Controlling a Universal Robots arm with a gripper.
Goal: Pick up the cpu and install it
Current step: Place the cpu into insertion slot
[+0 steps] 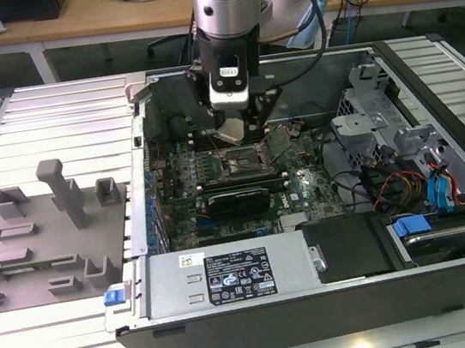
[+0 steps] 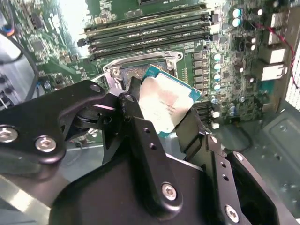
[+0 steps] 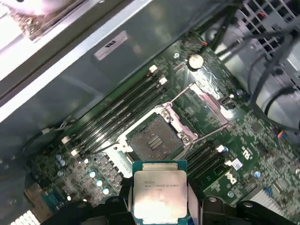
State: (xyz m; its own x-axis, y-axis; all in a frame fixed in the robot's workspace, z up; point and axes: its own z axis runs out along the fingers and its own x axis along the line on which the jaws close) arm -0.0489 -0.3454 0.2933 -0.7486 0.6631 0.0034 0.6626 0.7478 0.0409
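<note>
Slatted table (image 1: 59, 112) bore open computer case (image 1: 337, 298); hand (image 1: 241, 121) clamped cpu (image 3: 160, 197) by its edges, tilted, above open socket (image 3: 157, 137), memory sticks (image 3: 117, 115) beside.

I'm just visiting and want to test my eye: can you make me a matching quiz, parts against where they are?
Things:
1. cpu
2. socket
3. grey tray
4. memory sticks

Places or states:
A. on the slatted table, outside the computer case
B. held in the jaws, above the motherboard
C. open and empty
D. in rows beside the socket

Pairs: 1-B, 2-C, 3-A, 4-D.
</note>
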